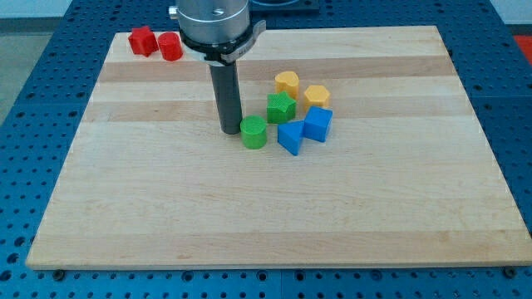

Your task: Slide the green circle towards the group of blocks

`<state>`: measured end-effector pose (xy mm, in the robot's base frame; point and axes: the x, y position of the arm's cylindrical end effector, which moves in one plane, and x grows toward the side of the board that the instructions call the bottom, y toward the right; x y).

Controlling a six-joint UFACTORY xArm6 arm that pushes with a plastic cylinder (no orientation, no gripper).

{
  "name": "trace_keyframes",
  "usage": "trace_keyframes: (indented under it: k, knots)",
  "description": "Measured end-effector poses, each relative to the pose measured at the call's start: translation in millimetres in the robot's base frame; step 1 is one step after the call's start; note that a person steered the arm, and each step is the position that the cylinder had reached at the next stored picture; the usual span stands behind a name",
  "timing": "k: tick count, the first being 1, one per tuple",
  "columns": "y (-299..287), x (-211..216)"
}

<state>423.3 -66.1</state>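
The green circle (254,132) sits on the wooden board (166,208), just left of the group of blocks. My tip (230,129) rests on the board right beside the green circle's left side, touching or nearly touching it. The group holds a green star (281,106), a blue triangle (291,137), a blue cube-like block (317,124), a yellow heart-shaped block (288,82) and a yellow hexagon (316,96). The green circle lies close to the green star and the blue triangle.
Two red blocks, a red star (142,41) and a red cylinder (170,46), sit at the view's top left corner of the board. The arm's grey housing (214,21) hangs above the board's top edge.
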Motion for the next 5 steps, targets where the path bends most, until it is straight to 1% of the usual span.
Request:
trace_keyframes:
  k: [5]
  knots:
    - [12.2,0.0]
